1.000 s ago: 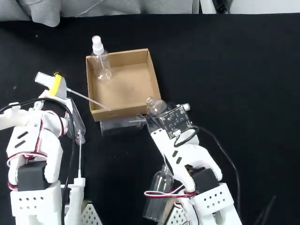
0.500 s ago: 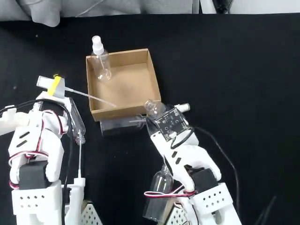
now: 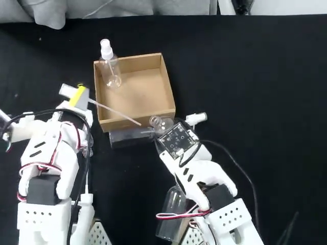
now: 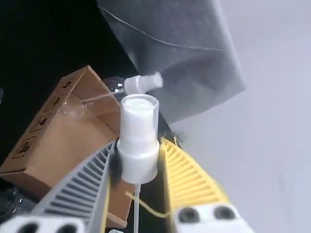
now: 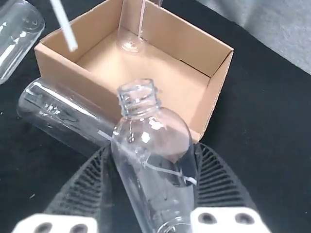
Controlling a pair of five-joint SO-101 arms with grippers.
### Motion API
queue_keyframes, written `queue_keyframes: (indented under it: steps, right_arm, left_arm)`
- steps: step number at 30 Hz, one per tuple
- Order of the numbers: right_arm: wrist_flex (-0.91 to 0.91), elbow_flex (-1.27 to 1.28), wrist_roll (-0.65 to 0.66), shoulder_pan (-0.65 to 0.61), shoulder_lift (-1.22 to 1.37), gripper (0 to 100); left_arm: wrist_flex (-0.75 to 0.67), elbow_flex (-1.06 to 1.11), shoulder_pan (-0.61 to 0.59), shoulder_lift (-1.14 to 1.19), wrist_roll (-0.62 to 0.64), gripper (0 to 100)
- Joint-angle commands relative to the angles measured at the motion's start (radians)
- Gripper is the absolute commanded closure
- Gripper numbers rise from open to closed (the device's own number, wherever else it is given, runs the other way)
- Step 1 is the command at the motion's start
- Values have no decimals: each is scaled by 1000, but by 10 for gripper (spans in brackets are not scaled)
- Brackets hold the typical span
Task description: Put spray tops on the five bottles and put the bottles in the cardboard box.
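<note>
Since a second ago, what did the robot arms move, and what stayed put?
The left gripper, holding the spray top, swung its tube tip toward the open bottle. The right gripper shifted that open bottle toward the tube, so they nearly meet. Nothing was grabbed or let go. The cardboard box, the capped bottle in it and the lying bottle stayed put.

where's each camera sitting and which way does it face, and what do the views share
High view: fixed above the table, looking down at the cardboard box; both arms show.
Left wrist view: on the left wrist, looking along its grey and yellow fingers, shut on the spray top, toward the box.
Right wrist view: on the right wrist, looking along its black fingers, shut on the open bottle, toward the box.
Shared: all three see the box and the capped bottle inside it.
</note>
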Motion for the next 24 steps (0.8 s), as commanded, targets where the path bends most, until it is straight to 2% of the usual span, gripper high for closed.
queue_keyframes:
  steps: [1, 4, 10, 12, 24]
  right_arm:
    - [-32, -10, 8, -18, -25, 900]
    - [-28, -10, 9, -20, -25, 900]
    - [-26, 2, 40, -64, -25, 900]
    - [-32, 8, 46, -64, -25, 900]
    - [-32, 10, 46, -66, -25, 900]
  left_arm:
    - [-29, -13, 47, -14, -31, 971]
    - [-51, 2, 44, -14, -35, 971]
    - [-247, 137, 42, -14, -43, 972]
    - [-284, 162, 42, -14, -80, 972]
    - [-295, 176, 53, -14, -97, 972]
